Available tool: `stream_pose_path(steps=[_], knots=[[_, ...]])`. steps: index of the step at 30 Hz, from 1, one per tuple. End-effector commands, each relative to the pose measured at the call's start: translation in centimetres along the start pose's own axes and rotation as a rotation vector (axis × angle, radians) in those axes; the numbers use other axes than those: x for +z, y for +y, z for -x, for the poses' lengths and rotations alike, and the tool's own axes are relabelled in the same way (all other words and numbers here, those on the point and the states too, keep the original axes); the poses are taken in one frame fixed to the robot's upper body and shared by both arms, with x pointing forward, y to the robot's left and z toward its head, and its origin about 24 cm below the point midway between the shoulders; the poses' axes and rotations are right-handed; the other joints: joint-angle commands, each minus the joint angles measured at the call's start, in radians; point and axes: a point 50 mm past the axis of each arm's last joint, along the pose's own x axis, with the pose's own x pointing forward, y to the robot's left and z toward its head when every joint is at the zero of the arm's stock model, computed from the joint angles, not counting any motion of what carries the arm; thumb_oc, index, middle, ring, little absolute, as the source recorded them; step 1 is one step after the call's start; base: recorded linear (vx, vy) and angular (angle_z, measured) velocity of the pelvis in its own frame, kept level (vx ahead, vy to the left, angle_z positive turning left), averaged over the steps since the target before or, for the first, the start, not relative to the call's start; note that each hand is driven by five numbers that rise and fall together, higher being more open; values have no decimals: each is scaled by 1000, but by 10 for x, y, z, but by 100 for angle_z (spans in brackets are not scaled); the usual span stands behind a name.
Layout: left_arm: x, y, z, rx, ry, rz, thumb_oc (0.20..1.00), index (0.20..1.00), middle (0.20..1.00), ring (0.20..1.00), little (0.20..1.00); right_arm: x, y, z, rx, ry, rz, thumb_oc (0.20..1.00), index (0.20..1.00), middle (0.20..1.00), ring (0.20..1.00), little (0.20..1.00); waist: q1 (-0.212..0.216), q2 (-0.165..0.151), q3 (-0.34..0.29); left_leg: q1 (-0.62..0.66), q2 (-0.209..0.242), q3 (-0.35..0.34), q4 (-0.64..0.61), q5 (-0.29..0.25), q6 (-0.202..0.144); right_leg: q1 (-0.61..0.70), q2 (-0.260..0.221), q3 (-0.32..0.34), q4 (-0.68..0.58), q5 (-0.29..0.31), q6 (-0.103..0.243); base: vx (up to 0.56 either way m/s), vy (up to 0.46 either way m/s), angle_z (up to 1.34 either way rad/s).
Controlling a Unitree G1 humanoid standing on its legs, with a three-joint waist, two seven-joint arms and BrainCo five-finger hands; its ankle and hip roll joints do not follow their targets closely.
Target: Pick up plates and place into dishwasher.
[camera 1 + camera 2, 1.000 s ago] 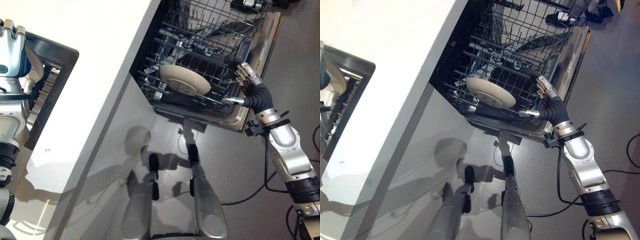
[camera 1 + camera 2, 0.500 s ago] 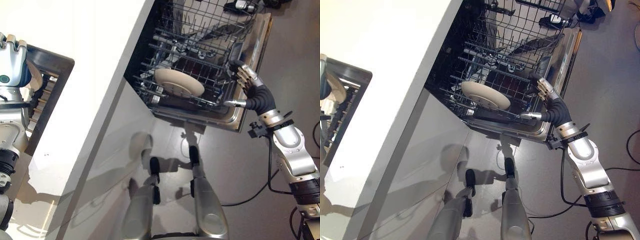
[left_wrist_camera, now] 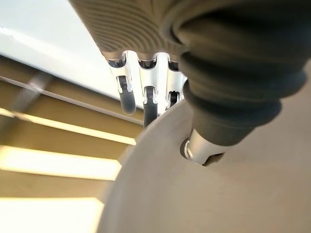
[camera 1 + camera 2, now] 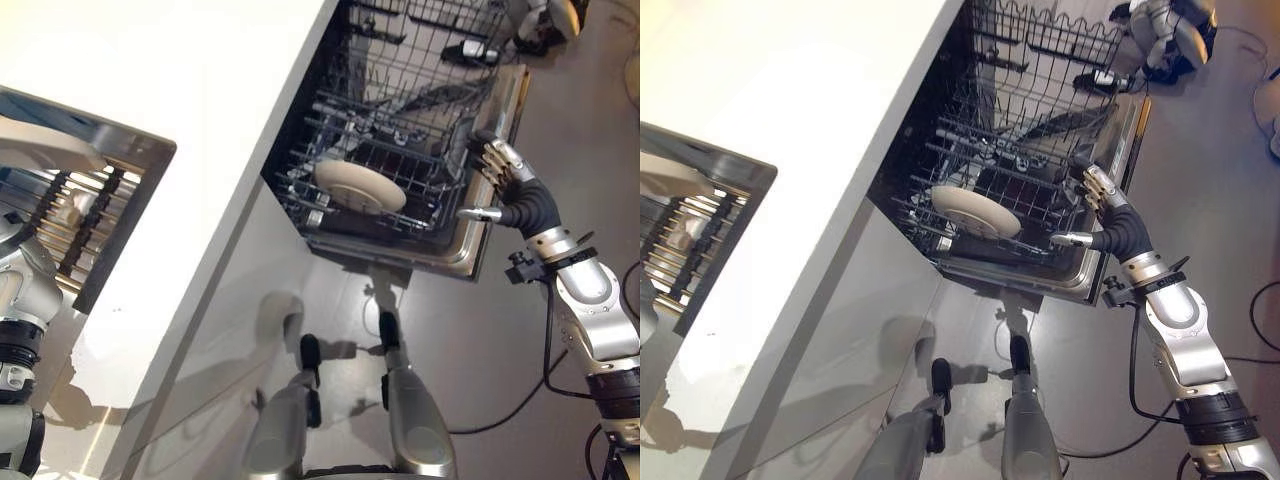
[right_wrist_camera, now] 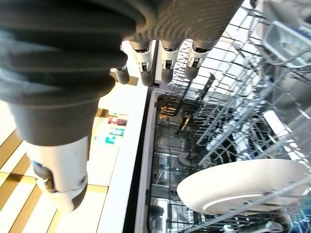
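Now right hand (image 4: 503, 180) has backed off the plate (image 4: 360, 186).

open dishwasher rack (image 4: 400, 165), cream plate (image 4: 359, 186) standing in it

- The head views are brightly lit from above; the white counter (image 4: 200, 120) top glares almost to blank, with no texture left on it.
- The glossy cabinet front (image 4: 220, 330) below it mirrors soft grey shadows.
- The dishwasher (image 4: 1040, 150) interior is dim and dark between the rack wires, while the pale plate (image 4: 360, 186) in the lower rack stands out clearly.
- In the left wrist view, the left hand (image 3: 146, 97) is close and soft; a plate (image 3: 233, 194) surface beside the thumb is blurred, and the warm bands behind it are out of focus.
- In the right wrist view, the right hand (image 5: 163, 56) is sharp at its dark tips; bright light washes out the rack wires at one side.
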Motion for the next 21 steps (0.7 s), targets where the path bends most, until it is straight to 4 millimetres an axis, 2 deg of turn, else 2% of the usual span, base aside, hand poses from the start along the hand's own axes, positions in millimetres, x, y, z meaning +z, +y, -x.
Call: stream_pose_path(steps=[1,8,13,16,21], knots=[[-17,11,-21,160,57,-7,200,200,200,200,200,19,-11,9,-5,-58,24,1000,1000,1000,1000,1000,-4,-18,-135,-50,-63,-58,93,-47,23,-19,-24,-30,28,7,34,90,4,1],[-14,12,-12,163,114,119,200,200,200,200,200,13,-7,17,11,-34,4,1000,1000,1000,1000,1000,-7,-30,-150,-20,-58,-60,96,-53,24,6,-16,-20,31,2,32,55,-16,0],[-19,8,1,76,234,273,200,200,200,200,200,8,-1,24,18,-20,-18,1000,1000,1000,1000,1000,-2,-34,-166,12,-56,-67,87,-51,23,44,-10,-19,22,0,30,44,-34,-2],[-22,7,13,25,307,359,200,200,200,200,200,5,3,28,16,-16,-31,1000,1000,1000,1000,1000,2,-33,-180,36,-56,-73,78,-50,22,70,-8,-22,16,-4,30,45,-35,-2],[-20,7,41,-136,468,614,200,200,200,200,200,6,13,36,6,-39,-47,1000,1000,1000,1000,1000,17,-34,-223,88,-51,-89,45,-47,21,128,-2,-33,-4,-15,31,42,-58,1]])
